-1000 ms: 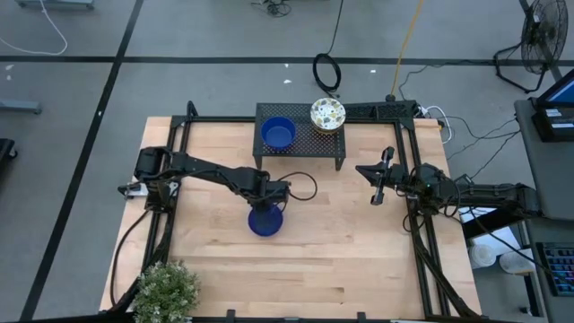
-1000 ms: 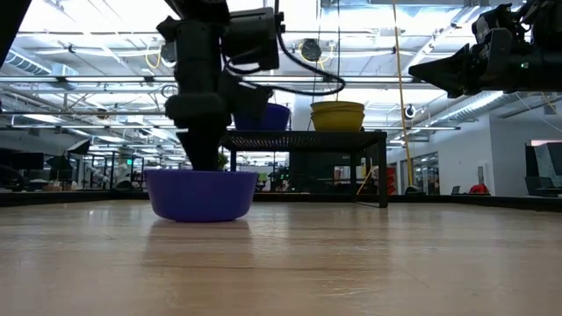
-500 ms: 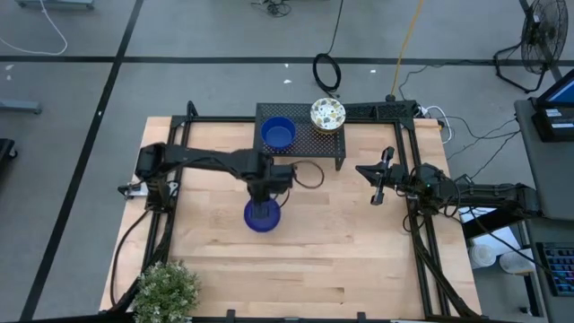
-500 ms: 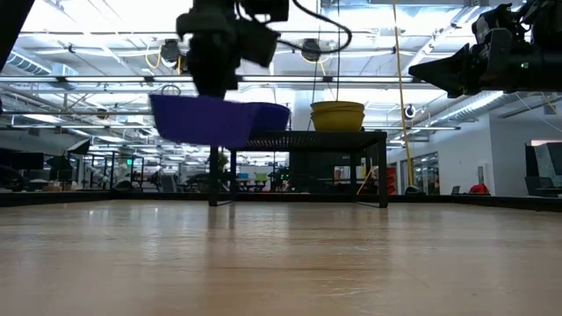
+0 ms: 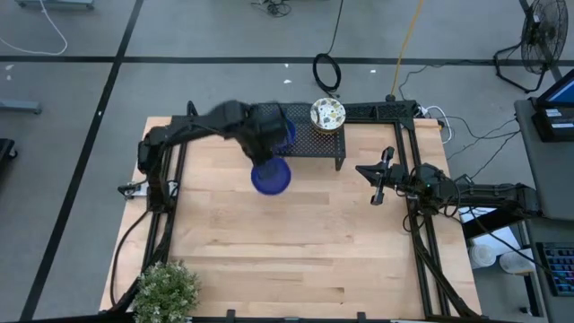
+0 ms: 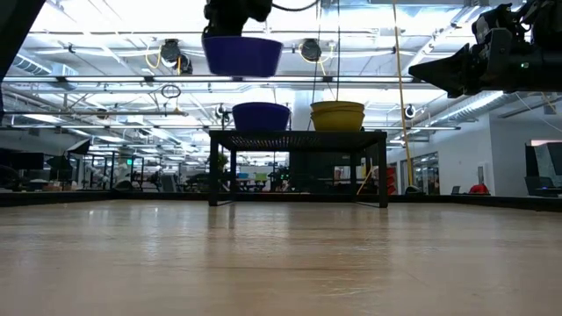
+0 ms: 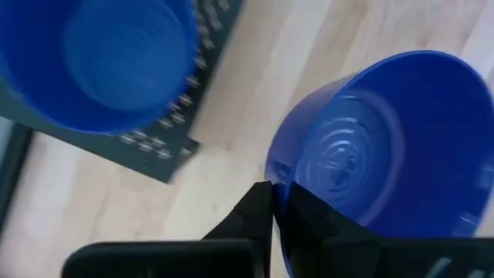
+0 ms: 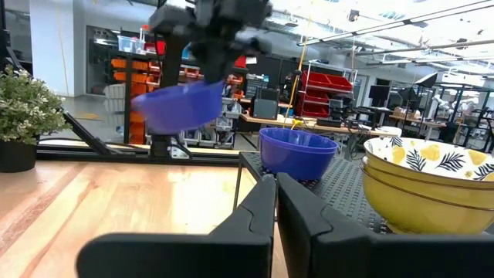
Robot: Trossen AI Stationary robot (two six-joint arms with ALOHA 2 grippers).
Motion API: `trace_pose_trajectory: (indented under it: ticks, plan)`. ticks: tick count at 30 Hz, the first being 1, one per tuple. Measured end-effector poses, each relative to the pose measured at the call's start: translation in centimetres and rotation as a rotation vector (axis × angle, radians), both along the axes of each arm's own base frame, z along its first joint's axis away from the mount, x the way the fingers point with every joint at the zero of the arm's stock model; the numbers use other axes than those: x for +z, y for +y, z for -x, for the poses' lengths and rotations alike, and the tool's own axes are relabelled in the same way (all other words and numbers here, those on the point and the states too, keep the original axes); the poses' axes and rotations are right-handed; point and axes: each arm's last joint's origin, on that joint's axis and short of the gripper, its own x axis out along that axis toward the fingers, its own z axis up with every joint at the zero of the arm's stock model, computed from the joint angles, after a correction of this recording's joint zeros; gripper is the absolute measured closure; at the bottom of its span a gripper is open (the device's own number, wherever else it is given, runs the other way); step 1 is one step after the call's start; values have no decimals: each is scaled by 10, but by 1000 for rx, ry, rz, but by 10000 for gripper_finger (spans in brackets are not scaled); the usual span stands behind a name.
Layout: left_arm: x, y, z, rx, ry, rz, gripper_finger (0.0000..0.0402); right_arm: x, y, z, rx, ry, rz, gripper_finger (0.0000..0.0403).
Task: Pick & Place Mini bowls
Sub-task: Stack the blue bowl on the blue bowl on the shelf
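My left gripper (image 7: 279, 189) is shut on a glossy blue mini bowl (image 5: 270, 177), high above the table in front of the black rack (image 5: 314, 145). The bowl also shows in the low view (image 6: 242, 54) and the right wrist view (image 8: 177, 104). A second blue bowl (image 6: 261, 116) stands on the rack, partly hidden by my left arm in the high view. Beside it stands a stack of bowls, patterned inside and yellow outside (image 5: 327, 114). My right gripper (image 5: 377, 186) is shut and empty, in the air at the table's right. My left gripper pinches the blue bowl's rim (image 7: 279, 171) on one side, one finger (image 7: 305, 212) inside the bowl and one (image 7: 258, 207) outside. The fingers come from above, pointing down. The bowl hangs below them, lifted clear of the table, opening up and about level.
The black perforated rack (image 6: 299, 136) stands at the table's far middle. A potted plant (image 5: 166, 292) stands at the near left corner. Black frame rails (image 5: 421, 242) run along the table's left and right sides. Bare wood (image 5: 314, 242) lies between them.
My left gripper has lifted the blue bowl off the table and carried it up and toward the far edge, close to the rack. The bowl now hangs clear, above the level of the rack's top. My right arm has kept still.
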Motion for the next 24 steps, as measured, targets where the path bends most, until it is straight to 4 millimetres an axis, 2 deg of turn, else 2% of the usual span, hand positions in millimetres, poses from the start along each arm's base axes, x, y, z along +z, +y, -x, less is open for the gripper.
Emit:
trace_pose_trajectory:
  ticks: [3, 7, 10, 16, 20, 24]
  plan:
    - [18, 21, 8, -7, -58, -36, 373, 0, 0, 0, 0, 0, 0, 401]
    - [33, 53, 20, 24, -118, -85, 390, 0, 0, 0, 0, 0, 0, 401]
    - [35, 78, 30, 80, -142, -97, 394, 0, 0, 0, 0, 0, 0, 401]
    - [38, 125, 51, 203, -229, -87, 372, 0, 0, 0, 0, 0, 0, 401]
    - [44, 145, 53, 242, -364, -84, 389, 0, 0, 0, 0, 0, 0, 401]
    - [49, 153, 52, 267, -465, -61, 390, 0, 0, 0, 0, 0, 0, 401]
